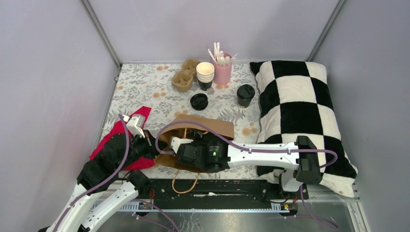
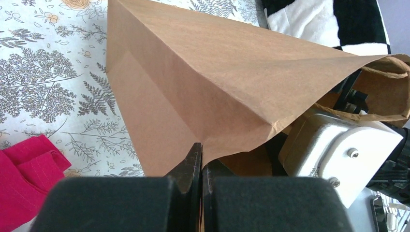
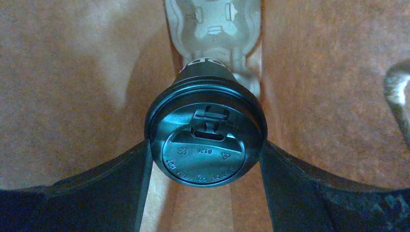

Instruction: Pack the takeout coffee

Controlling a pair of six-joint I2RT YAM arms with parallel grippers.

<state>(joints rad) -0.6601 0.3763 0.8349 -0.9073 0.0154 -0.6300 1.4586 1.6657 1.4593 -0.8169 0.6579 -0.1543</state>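
Inside the paper bag (image 2: 208, 72), the right claw (image 3: 204, 147) clamps the lidded coffee cup (image 3: 207, 135); the left claw (image 2: 201, 151) pinches the bag's edge

Checkered pillow (image 1: 300, 106) lay right on floral tabletop (image 1: 140, 87). Pink cup of stirrers (image 1: 223, 72), lidless cup stack (image 1: 205, 73), cardboard cup carrier (image 1: 183, 77) stood at far edge; loose black lids (image 1: 198, 101) nearer; red cloth (image 2: 21, 176) left.
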